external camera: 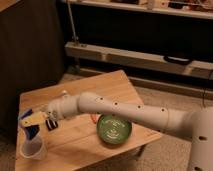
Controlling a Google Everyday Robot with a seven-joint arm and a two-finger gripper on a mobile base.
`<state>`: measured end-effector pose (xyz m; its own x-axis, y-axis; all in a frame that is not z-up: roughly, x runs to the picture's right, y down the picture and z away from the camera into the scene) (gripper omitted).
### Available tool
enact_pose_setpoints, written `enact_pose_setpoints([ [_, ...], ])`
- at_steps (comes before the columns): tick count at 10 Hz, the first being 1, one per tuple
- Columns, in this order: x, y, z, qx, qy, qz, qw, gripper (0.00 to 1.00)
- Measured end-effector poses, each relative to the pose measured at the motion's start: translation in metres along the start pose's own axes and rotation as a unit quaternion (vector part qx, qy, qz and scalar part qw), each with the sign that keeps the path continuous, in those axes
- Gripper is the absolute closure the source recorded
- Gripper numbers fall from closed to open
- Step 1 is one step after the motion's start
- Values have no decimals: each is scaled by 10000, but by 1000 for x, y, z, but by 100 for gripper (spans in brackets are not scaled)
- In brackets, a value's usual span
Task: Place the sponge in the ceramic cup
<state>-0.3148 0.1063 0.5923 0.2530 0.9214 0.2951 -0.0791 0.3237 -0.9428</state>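
The sponge [33,120], dark blue, is held at the left side of the wooden table [85,145], with my gripper [31,126] shut on it. It hangs just above the white ceramic cup [33,149], which stands upright near the table's front left corner. My white arm [125,114] reaches across the table from the right.
A green round bowl [115,129] lies at the table's front right, under the arm. A black-and-white striped strip [51,125] lies right of the gripper. A small orange item [94,118] shows beside the bowl. Dark shelving and a rail stand behind the table.
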Motion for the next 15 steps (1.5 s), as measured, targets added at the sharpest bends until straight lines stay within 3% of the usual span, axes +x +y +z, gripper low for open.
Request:
enact_pose_setpoints([
  [7, 34, 13, 36, -161, 533, 71, 9984, 100],
  [12, 43, 4, 54, -131, 630, 198, 9977, 100],
  [15, 43, -6, 56, -74, 611, 294, 9977, 78],
])
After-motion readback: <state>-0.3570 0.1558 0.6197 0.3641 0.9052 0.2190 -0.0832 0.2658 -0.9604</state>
